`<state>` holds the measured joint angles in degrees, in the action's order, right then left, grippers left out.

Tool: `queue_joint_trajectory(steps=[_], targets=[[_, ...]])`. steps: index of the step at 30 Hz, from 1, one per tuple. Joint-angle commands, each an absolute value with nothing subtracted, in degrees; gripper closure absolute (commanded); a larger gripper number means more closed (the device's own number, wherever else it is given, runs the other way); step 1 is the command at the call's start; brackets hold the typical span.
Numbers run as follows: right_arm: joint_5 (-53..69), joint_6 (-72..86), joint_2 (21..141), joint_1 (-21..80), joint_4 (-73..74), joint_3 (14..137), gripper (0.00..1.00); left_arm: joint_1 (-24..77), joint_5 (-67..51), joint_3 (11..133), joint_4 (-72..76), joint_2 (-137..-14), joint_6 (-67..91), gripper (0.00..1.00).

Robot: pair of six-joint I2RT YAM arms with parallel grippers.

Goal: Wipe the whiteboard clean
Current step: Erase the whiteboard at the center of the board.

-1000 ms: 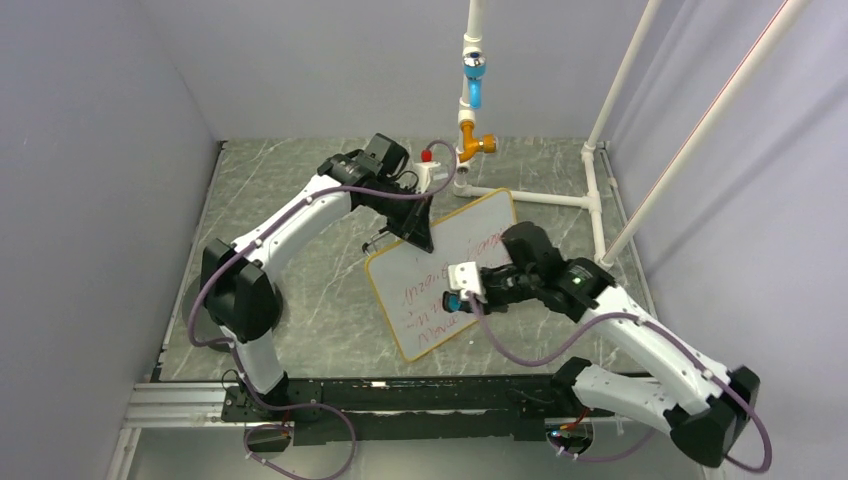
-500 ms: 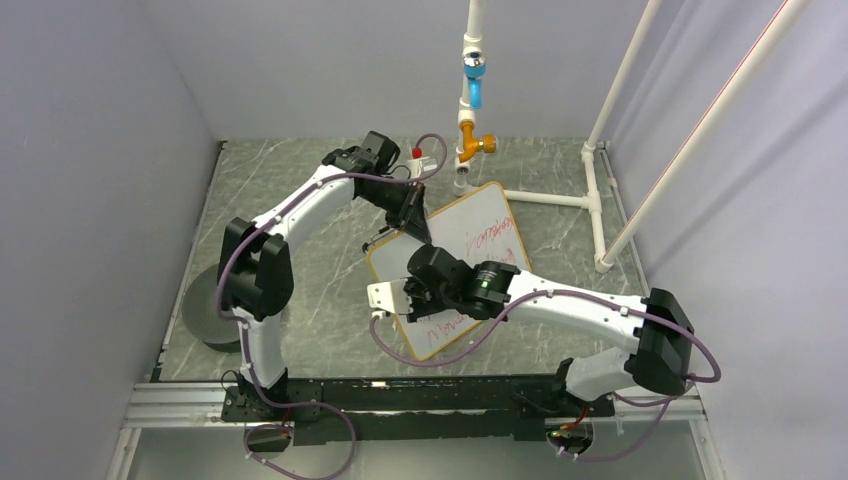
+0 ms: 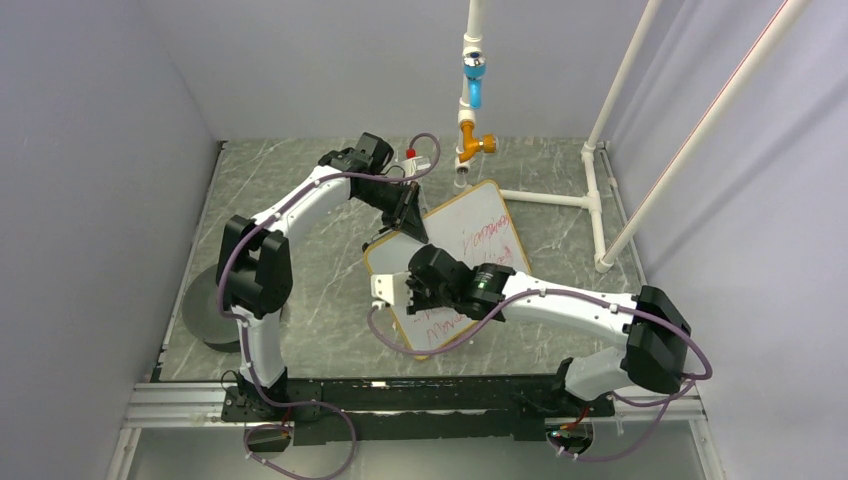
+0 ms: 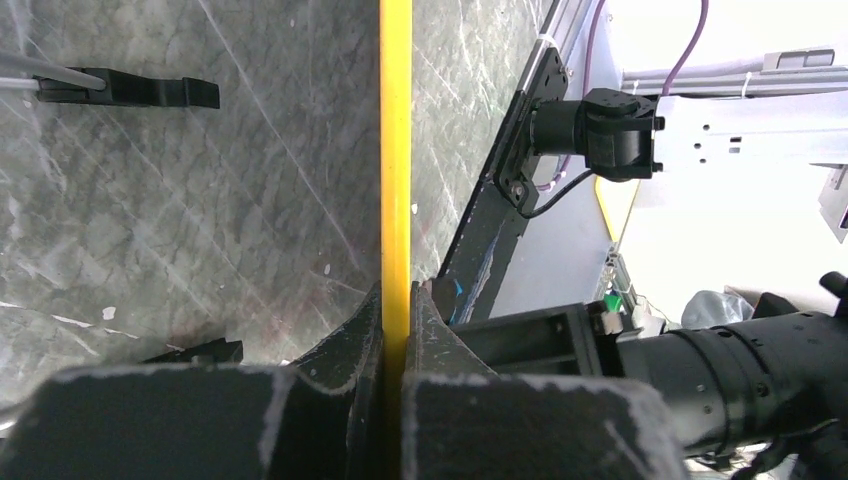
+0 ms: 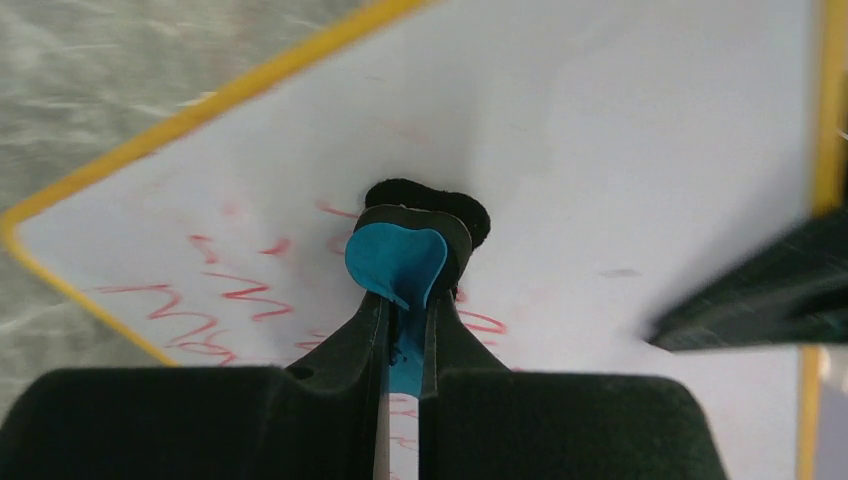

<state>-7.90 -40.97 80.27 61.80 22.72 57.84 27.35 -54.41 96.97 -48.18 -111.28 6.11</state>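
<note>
The left gripper [image 4: 396, 300] is clamping the yellow frame [image 4: 396, 150] of the whiteboard [image 3: 470, 235], mid-table [image 3: 300, 200] and tilted, to steady it, while the right gripper [image 5: 405, 305] is pinching the blue eraser [image 5: 393, 258] and pressing its black pad [image 5: 425, 195] onto the red writing [image 5: 240, 290].

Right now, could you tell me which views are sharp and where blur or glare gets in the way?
Top external: evenly lit and sharp, no glare on the whiteboard. Left wrist: left fingers soft in the foreground, upper right washed out. Right wrist: right fingers blurred, eraser clear.
</note>
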Motion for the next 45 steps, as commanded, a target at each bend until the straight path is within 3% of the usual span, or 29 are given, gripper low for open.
queue_joint_trajectory(steps=[1, 5, 12, 20, 30, 39, 45], targets=[[2.1, -44.5, 81.2, 64.8, 28.0, 56.6, 1.0, 27.4, -59.1, 97.9, -48.3, -109.2, 8.7, 1.0], [-3.7, -41.2, 83.7, 64.8, 24.8, 57.7, 1.0, 27.5, -59.5, 97.2, -47.6, -108.7, 8.9, 1.0], [-10.7, -34.1, 80.3, 56.2, 17.6, 59.1, 1.0, 27.9, -59.2, 96.5, -47.3, -107.9, 8.8, 1.0], [2.6, -42.1, 82.5, 63.5, 26.7, 57.1, 1.0, 27.9, -58.8, 96.3, -47.2, -107.0, 8.5, 1.0], [-4.2, -32.8, 84.4, 57.6, 21.4, 66.2, 1.0, 28.5, -58.9, 96.2, -47.2, -106.7, 8.5, 1.0], [5.0, -39.8, 79.3, 60.8, 24.6, 55.2, 1.0, 28.6, -58.6, 96.6, -48.0, -105.7, 7.7, 1.0], [-0.4, -34.2, 85.6, 61.6, 21.3, 64.6, 1.0, 28.7, -58.8, 96.2, -47.7, -106.2, 7.8, 1.0]])
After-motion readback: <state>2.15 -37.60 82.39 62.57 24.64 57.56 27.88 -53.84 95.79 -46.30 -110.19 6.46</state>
